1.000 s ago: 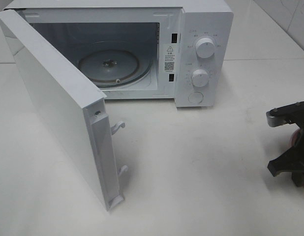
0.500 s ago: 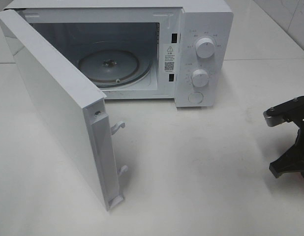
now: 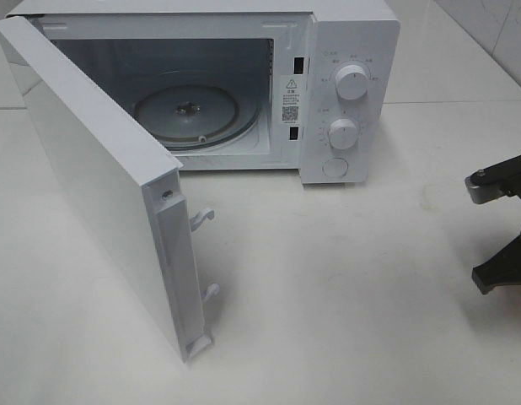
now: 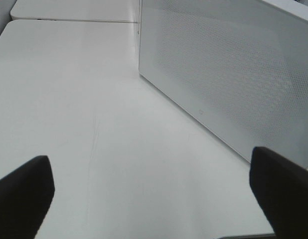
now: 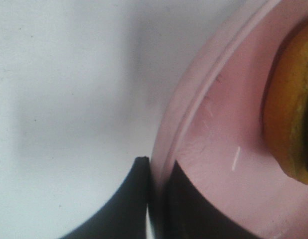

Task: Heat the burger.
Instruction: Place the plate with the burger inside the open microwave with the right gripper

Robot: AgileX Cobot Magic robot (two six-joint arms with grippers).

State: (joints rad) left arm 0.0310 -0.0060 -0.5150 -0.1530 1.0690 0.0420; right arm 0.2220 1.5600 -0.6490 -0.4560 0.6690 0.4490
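Burger (image 5: 292, 114) sits on pink plate (image 5: 221, 134), in from the rim and not touching the jaws. Only a curved slice of it shows in right wrist view. Plate rim is pinched by right jaws, closed tight on it: one black jaw outside the rim, the other over the plate's inner face. Bare pink surface lies between that grip and the burger. Burger is out of frame in exterior view. There the right arm (image 3: 502, 228) pokes in at the right edge, well apart from the microwave (image 3: 353, 42).

Over the bare table (image 4: 94, 124) the left jaws are spread wide, holding nothing. Two dark blunt tips hang near the outer face of the microwave door (image 4: 229, 74).

Burger edge is glossy, golden-yellow and rounded, with a darker band at its border. Plate is smooth, pale pink and round with a raised lip, with a small glint on it. Jaws are matte black. Table is white and smooth with faint specks. Microwave is a white boxy shell, its door swung wide open with two white hook latches (image 3: 203, 218) on its edge. Door panel shows a fine dot mesh in left wrist view. Inside is a round clear glass turntable (image 3: 186, 114). Two round white knobs (image 3: 352, 81) are stacked on the control panel, with a round button (image 3: 335, 167) below.
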